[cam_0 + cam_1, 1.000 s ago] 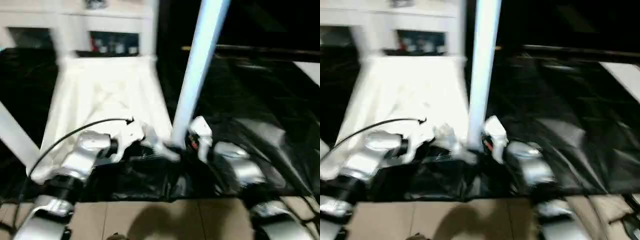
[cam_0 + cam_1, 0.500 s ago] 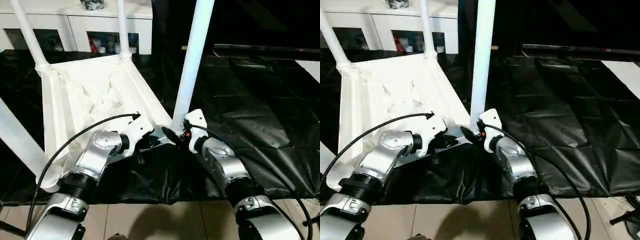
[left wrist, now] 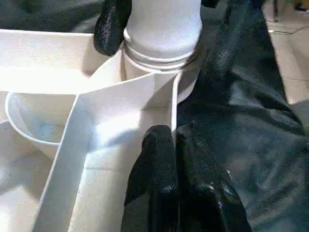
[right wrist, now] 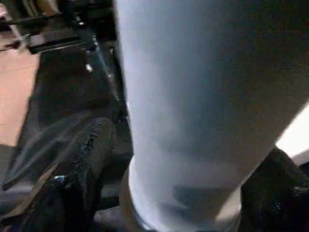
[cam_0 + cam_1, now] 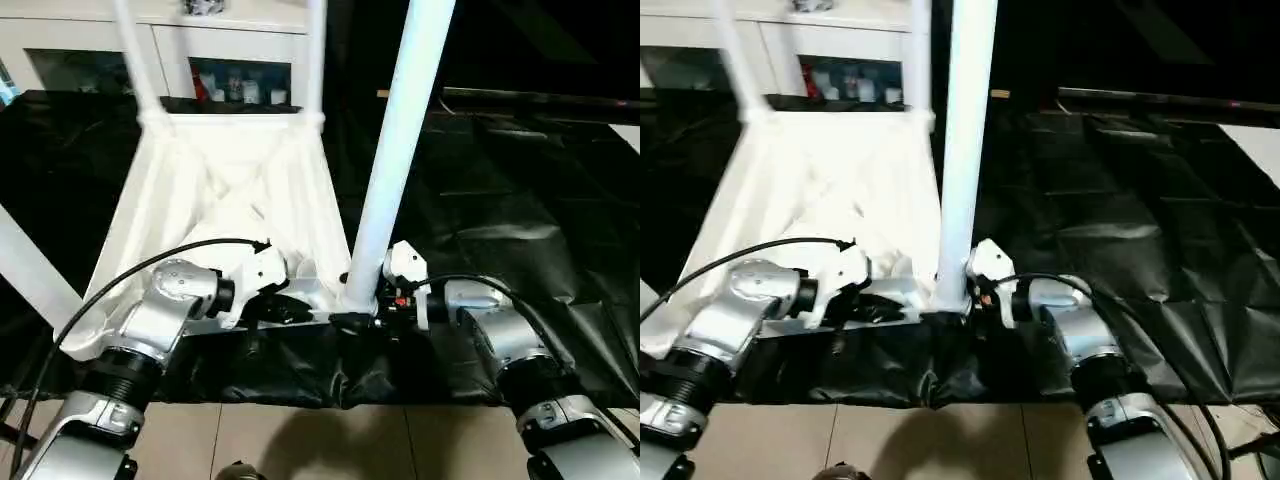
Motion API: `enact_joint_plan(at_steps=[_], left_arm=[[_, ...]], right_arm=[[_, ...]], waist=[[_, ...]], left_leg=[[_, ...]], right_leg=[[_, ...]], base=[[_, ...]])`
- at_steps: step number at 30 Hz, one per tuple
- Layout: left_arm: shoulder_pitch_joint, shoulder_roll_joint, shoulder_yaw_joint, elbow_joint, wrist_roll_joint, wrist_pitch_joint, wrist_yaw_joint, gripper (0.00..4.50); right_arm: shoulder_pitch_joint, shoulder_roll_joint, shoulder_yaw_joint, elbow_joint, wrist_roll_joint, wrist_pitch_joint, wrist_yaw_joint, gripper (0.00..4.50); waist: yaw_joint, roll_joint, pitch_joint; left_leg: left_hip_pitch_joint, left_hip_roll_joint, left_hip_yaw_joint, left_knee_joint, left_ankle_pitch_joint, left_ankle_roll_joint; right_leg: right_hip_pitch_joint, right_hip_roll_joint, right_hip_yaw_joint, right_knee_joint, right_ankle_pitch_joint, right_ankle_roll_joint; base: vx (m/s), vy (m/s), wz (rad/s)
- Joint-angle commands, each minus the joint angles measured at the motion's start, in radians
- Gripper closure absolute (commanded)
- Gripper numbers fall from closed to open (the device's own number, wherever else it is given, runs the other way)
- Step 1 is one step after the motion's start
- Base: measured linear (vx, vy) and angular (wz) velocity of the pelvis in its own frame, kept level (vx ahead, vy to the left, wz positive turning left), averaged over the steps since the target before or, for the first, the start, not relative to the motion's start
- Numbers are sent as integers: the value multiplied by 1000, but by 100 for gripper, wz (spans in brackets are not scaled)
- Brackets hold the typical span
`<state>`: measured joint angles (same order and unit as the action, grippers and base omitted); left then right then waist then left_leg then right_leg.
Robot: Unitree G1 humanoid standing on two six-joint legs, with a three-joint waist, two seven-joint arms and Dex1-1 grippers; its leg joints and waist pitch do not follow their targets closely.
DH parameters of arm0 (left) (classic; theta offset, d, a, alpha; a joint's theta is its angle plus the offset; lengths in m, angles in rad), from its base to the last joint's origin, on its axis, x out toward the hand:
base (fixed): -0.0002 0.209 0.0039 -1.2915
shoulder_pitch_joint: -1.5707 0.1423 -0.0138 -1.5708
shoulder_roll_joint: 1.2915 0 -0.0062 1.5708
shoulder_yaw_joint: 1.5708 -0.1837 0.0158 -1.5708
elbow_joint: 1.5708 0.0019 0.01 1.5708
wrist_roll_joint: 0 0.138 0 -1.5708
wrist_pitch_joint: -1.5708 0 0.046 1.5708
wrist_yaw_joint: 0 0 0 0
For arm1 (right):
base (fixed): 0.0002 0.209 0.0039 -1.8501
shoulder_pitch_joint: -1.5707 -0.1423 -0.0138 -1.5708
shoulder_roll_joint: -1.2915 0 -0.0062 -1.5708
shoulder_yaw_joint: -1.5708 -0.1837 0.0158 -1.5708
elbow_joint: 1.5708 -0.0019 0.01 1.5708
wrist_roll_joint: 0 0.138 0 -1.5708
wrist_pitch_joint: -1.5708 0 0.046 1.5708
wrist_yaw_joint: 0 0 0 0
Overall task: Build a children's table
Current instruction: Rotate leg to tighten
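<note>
Leg (image 5: pixel 400 150) stands in the tabletop's (image 5: pixel 225 190) near corner socket, right gripper (image 4: pixel 183 179) wide around its base, left gripper (image 3: pixel 176 159) pinched shut beside it.

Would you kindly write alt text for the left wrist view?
The left gripper, shut, rests at the rim of the upturned white table top, by the corner socket where a white leg stands. Black fingers of the right gripper flank the leg's base; black sheeting lies beyond.
</note>
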<state>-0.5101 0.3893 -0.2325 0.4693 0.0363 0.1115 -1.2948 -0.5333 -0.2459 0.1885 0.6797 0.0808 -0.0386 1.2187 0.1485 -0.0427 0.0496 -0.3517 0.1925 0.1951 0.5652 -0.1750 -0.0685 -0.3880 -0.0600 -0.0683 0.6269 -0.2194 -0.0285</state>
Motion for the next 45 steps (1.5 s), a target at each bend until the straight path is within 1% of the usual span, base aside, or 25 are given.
enact_joint_plan(at_steps=[1,2,6,7,12,17,18,19,20,21,22,23,24,25,27,28,31,32,33,36,37,38,39,42,45], left_arm=[[-21,-32,-25,-25,-40,-18,-14,450],[-23,-30,-25,-21,-41,-21,-18,450],[-25,-28,-23,-14,-42,-28,-22,450],[-24,-29,-23,-14,-43,-29,-22,450],[-20,-28,-23,-15,-45,-29,-23,450],[-15,-35,-12,-12,-32,-19,21,450],[-19,-53,0,0,-15,-5,87,450],[-22,-65,6,6,-10,3,118,450],[-22,-65,6,6,-10,3,118,450],[-26,-100,11,9,9,32,196,450],[-26,-100,11,9,9,32,196,450],[-27,-117,9,8,19,44,227,450],[-27,-146,5,6,29,58,269,450],[-27,-147,5,6,29,58,270,450],[-26,-190,1,2,36,77,322,450],[-26,-222,-3,-1,36,88,347,450],[-24,-246,-16,-5,33,85,357,450],[-23,-252,-19,-9,33,85,355,450],[-22,-248,-21,-13,36,80,350,450],[-18,-233,-22,-19,36,69,331,450],[-14,-223,-23,-22,34,60,317,450],[-9,-213,-23,-29,27,58,296,450],[-3,-202,-23,-41,20,60,274,450],[11,-179,-25,-61,-1,51,223,450],[17,-145,-24,-76,-17,45,165,450]], right_arm=[[2,24,65,-35,5,6,62,105],[3,27,65,-35,4,8,65,132],[10,32,71,-47,5,19,67,151],[12,36,72,-48,2,20,60,167],[17,45,71,-47,-3,23,47,186],[36,62,65,-60,2,34,17,188],[37,91,48,-33,-20,22,-84,188],[31,110,36,-6,-35,16,-153,188],[31,110,36,-6,-35,16,-153,188],[9,163,-3,71,-58,26,-338,188],[9,163,-3,71,-58,26,-338,188],[0,187,-21,100,-62,34,-412,189],[-10,220,-39,124,-59,50,-486,189],[-10,220,-39,125,-59,50,-487,189],[-27,259,-58,150,-61,74,-589,189],[-34,285,-63,156,-62,77,-631,189],[-38,318,-67,150,-57,75,-641,189],[-39,327,-66,151,-61,65,-642,133],[-39,328,-66,152,-62,56,-636,119],[-41,316,-70,152,-58,49,-621,110],[-42,305,-72,150,-56,46,-615,84],[-42,292,-65,145,-60,41,-598,75],[-41,274,-55,137,-67,33,-573,72],[-36,238,-36,118,-74,17,-511,72],[-25,184,-26,77,-47,-20,-364,72]], waist=[[-3,1,-56],[-3,2,-55],[-1,1,-55],[-1,1,-55],[-2,1,-56],[-1,1,-55],[-3,-5,-55],[-7,-2,-51],[-9,-1,-50],[-15,-5,-50],[-20,-3,-47],[-26,-2,-45],[-35,-3,-47],[-38,-3,-47],[-39,-1,-48],[-39,-2,-50],[-35,-3,-52],[-35,-3,-53],[-34,-2,-54],[-34,0,-54],[-34,1,-53],[-35,1,-53],[-35,4,-54],[-34,3,-57],[-34,3,-57]], left_leg=[[7,53,-20,-53,-160,57],[7,54,-21,-54,-163,55],[8,53,-22,-55,-167,48],[7,53,-22,-55,-166,47],[7,53,-22,-55,-164,46],[8,53,-22,-55,-164,45],[7,53,-22,-56,-168,43],[6,51,-25,-59,-179,32],[9,51,-26,-61,-193,24],[9,51,-28,-63,-212,12],[8,52,-30,-67,-221,3],[12,51,-33,-70,-251,-11],[12,52,-34,-69,-260,-16],[12,52,-34,-69,-259,-16],[14,52,-31,-67,-249,-8],[14,51,-31,-67,-238,-5],[9,48,-27,-62,-198,14],[7,48,-26,-62,-183,23],[7,47,-26,-61,-177,26],[7,48,-25,-62,-177,32],[7,49,-26,-63,-181,31],[8,49,-26,-63,-185,29],[8,50,-26,-63,-189,28],[6,49,-24,-59,-161,40],[3,48,-23,-56,-158,55]], right_leg=[[41,-94,58,-77,-123,-197],[41,-94,57,-77,-127,-198],[42,-96,58,-80,-152,-188],[42,-96,58,-80,-150,-187],[42,-96,57,-79,-143,-190],[41,-95,58,-78,-137,-187],[42,-96,57,-80,-148,-185],[39,-99,58,-82,-182,-181],[37,-100,59,-87,-212,-177],[39,-103,58,-91,-262,-167],[37,-103,59,-92,-286,-163],[35,-105,57,-101,-354,-147],[35,-106,59,-101,-367,-145],[35,-104,60,-101,-362,-143],[32,-103,63,-102,-337,-146],[33,-102,63,-99,-314,-149],[37,-99,64,-93,-230,-156],[38,-100,63,-91,-206,-157],[39,-99,63,-90,-197,-157],[39,-98,62,-89,-190,-159],[39,-98,62,-90,-194,-159],[39,-98,62,-90,-198,-158],[40,-100,62,-90,-195,-160],[43,-97,61,-82,-121,-176],[46,-96,61,-80,-96,-186]], base=[[0,0,0],[0,0,0],[0,0,0],[0,0,0],[0,0,0],[0,0,0],[0,0,0],[0,0,0],[0,0,0],[0,0,0],[0,0,0],[0,0,0],[0,0,0],[0,0,0],[0,0,0],[0,0,0],[0,0,0],[0,0,0],[0,0,0],[0,0,0],[0,0,0],[0,0,0],[0,0,0],[0,0,0],[0,0,0]])
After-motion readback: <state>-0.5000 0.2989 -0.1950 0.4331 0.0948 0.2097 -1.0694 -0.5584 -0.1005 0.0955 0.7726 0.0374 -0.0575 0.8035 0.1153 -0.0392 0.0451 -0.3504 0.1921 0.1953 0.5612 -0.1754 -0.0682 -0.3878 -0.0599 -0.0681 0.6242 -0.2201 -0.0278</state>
